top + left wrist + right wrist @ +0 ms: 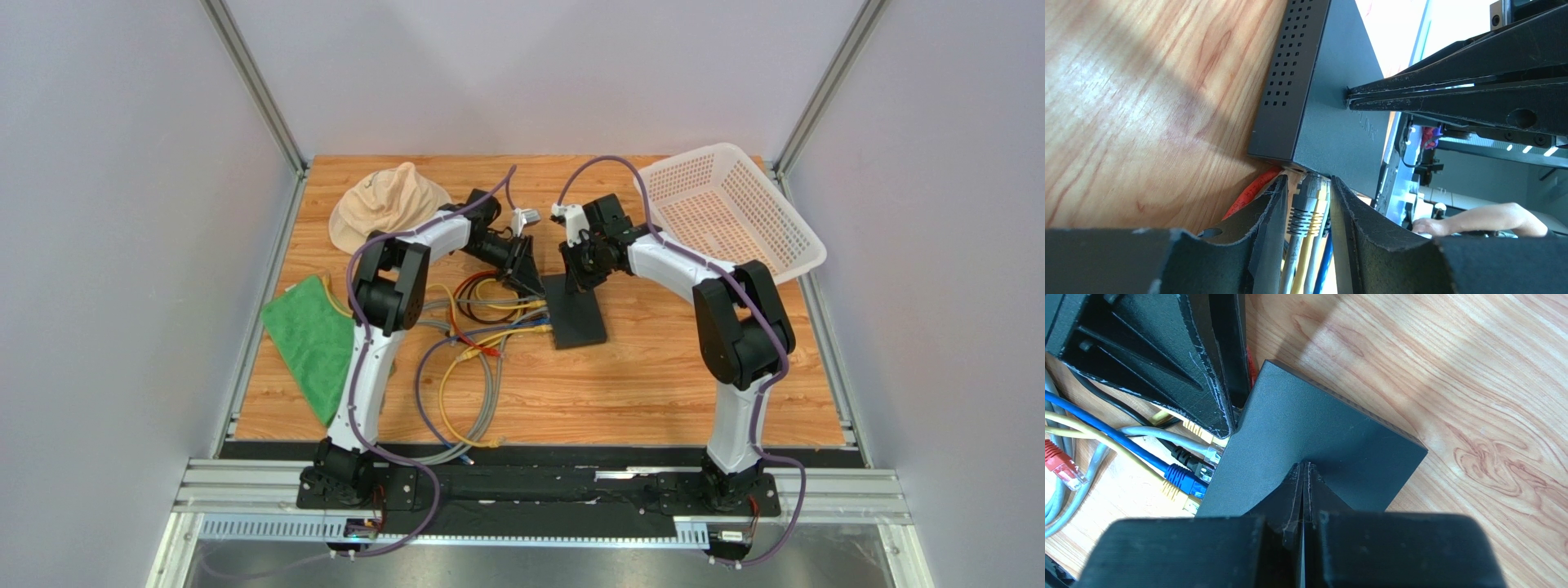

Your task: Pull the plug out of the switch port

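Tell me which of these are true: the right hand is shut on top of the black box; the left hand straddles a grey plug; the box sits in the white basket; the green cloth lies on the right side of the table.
1. The right hand is shut, with its tips on top of the switch. True.
2. The left hand straddles a grey plug at the switch's edge. True.
3. The switch sits in the white basket. False: it lies on the wooden table, apart from the basket.
4. The green cloth lies on the right side of the table. False: it lies on the left side, beside the left arm.
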{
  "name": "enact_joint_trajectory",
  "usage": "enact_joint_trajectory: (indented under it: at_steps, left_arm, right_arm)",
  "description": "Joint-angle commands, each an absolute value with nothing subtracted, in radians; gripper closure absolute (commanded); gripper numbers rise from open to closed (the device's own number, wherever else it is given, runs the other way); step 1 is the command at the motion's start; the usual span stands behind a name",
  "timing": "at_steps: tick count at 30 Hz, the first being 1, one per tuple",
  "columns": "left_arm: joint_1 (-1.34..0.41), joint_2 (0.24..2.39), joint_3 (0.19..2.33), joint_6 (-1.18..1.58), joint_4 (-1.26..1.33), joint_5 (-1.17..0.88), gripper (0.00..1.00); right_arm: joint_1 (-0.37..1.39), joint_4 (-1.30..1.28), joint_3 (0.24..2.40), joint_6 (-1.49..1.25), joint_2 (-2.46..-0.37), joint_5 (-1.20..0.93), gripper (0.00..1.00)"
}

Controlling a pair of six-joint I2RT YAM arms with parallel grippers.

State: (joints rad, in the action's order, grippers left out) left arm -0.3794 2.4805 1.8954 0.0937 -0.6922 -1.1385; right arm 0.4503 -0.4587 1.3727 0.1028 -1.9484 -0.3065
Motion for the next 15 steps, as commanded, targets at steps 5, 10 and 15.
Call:
enact_joint_trajectory:
  at_steps: [5, 10, 15]
  left_arm:
    - [-0.388, 2.507, 1.942, 0.058, -0.703, -1.196, 0.67]
    - [-0.388, 2.511, 1.947, 0.049, -0.704, -1.224, 0.71]
    - [-0.387, 2.52, 1.951, 0.046, -0.701, -1.25, 0.73]
  right_arm:
    - [0.472, -0.541, 1.319, 0.127, -1.999, -0.259, 1.0]
    - [0.474, -0.542, 1.322, 0.129, -2.002, -0.258, 1.0]
    - [0.477, -0.542, 1.324, 0.132, -2.003, -0.256, 1.0]
